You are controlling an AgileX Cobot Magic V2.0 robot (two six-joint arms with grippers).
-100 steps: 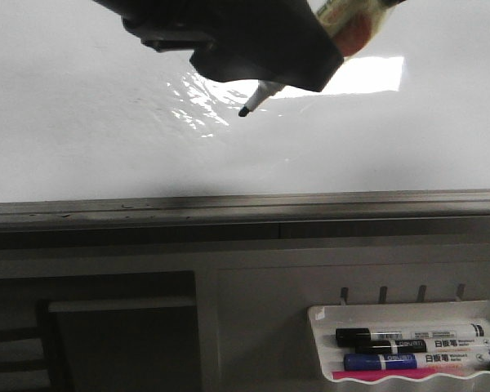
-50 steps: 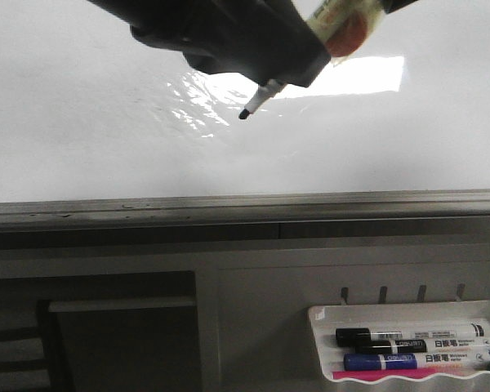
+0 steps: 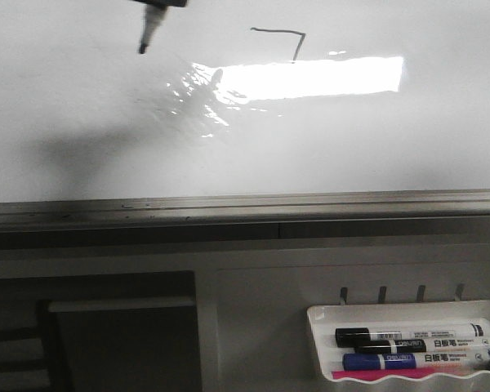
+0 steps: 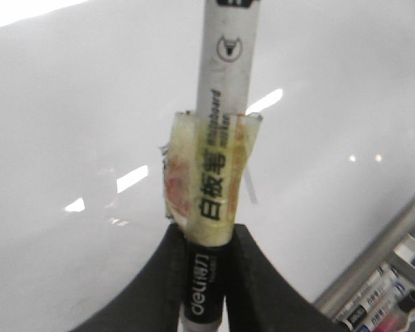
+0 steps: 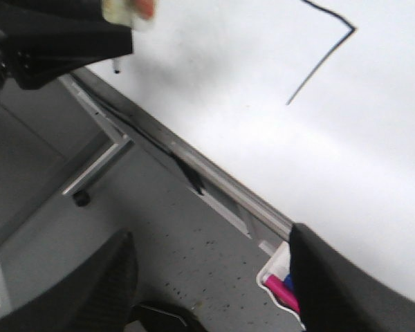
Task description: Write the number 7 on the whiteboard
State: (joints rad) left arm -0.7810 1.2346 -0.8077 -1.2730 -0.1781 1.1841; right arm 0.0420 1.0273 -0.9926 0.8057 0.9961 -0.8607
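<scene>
The number 7 (image 3: 278,32) stands in thin black line on the whiteboard (image 3: 351,139), just above the bright light reflection; the right wrist view also has the number 7 (image 5: 325,62). My left gripper (image 4: 206,238) is shut on a white marker (image 4: 221,138) wrapped in yellowish tape. In the front view only the marker's black tip (image 3: 148,33) pokes in at the top edge, well left of the 7. My right gripper (image 5: 214,256) is open and empty, below the board's lower edge, and is out of the front view.
The board's grey metal lower edge (image 3: 245,204) runs across the front view. A small white tray (image 3: 408,312) at the lower right holds several markers. A dark chair-like frame (image 3: 49,335) sits at the lower left.
My left arm has moved up and to the left with the marker, leaving the middle of the board. The number 7 it covered now shows.
</scene>
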